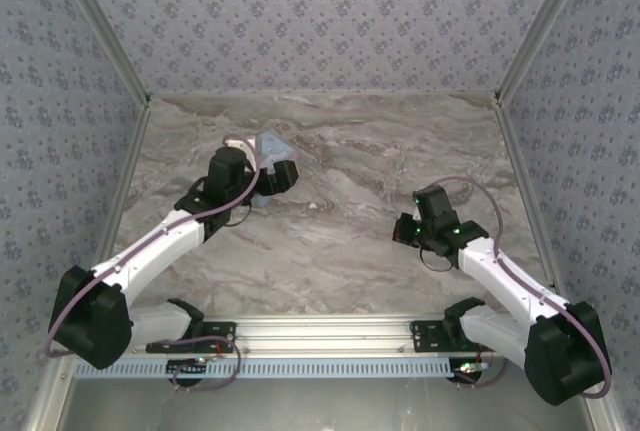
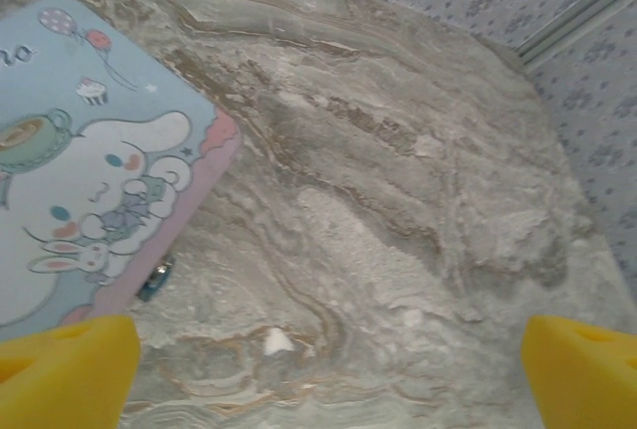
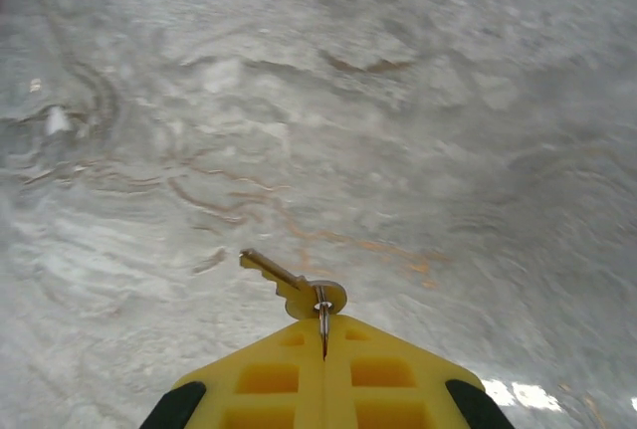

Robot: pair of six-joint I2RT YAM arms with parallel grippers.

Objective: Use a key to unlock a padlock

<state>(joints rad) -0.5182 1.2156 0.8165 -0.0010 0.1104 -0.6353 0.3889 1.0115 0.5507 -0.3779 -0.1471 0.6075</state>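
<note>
Fingers [image 3: 269, 377] of my right gripper [image 3: 323, 329] pinch the key [image 3: 289, 285], blade pointing left toward the padlock [image 2: 156, 276] near my wide-open left gripper [image 2: 323, 354].

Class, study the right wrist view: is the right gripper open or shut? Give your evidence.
Shut. The right gripper has its yellow fingers pressed together, pinching the key, whose blade sticks out ahead.

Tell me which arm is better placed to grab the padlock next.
Left. The left gripper is open beside the tin, with the padlock peeking out at its edge; the right gripper is shut on the key, farther off.
</note>
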